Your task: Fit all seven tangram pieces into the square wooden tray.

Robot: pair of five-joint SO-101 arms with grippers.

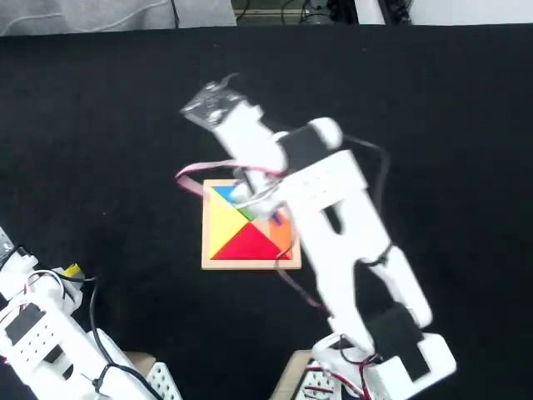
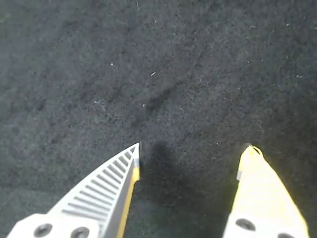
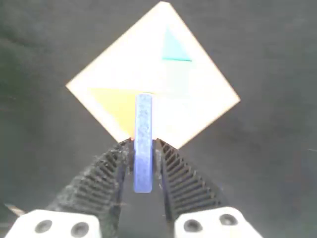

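**Covered Corner, Clipped Arms**

Hiding the wooden tray [image 1: 206, 242] from about 12 to 4 o'clock behind the right arm [image 1: 333, 208] in the high view, leaving much of the orange piece [image 1: 284, 236]. Cutting off that arm's base at 6 o'clock and the left arm [image 1: 42, 333] at 8 o'clock. Presenting the blue piece [image 3: 143, 163] edge-on in the right gripper [image 3: 142, 143], outline impossible to tell. Washing out most tray colours there. Clipping the left gripper [image 2: 193, 147] fingers at the frame edge.
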